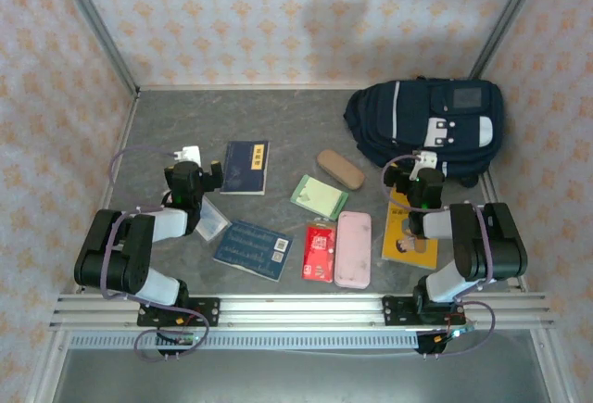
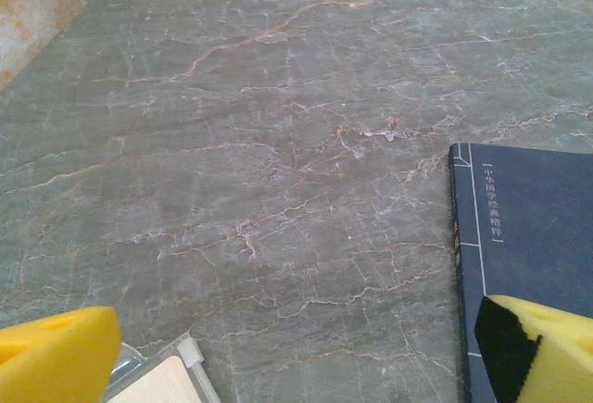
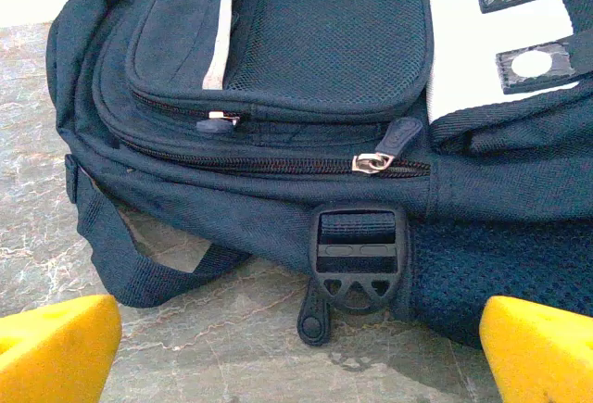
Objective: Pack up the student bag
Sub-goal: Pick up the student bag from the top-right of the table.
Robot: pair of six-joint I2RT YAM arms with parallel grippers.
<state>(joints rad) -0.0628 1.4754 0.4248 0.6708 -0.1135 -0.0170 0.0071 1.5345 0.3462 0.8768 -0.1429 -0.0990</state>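
Found the student bag (image 1: 426, 130) at the far right of the table (image 1: 278, 125), lying with its front panel up. Was large and of navy-blue fabric, with a white stripe, white patches and a grey square patch on the front. Showed, from the right wrist, two zip lines shut along the visible stretch, a black plastic buckle (image 3: 357, 255) low on the near side, and a dark strap (image 3: 139, 273) looping down onto the tabletop.
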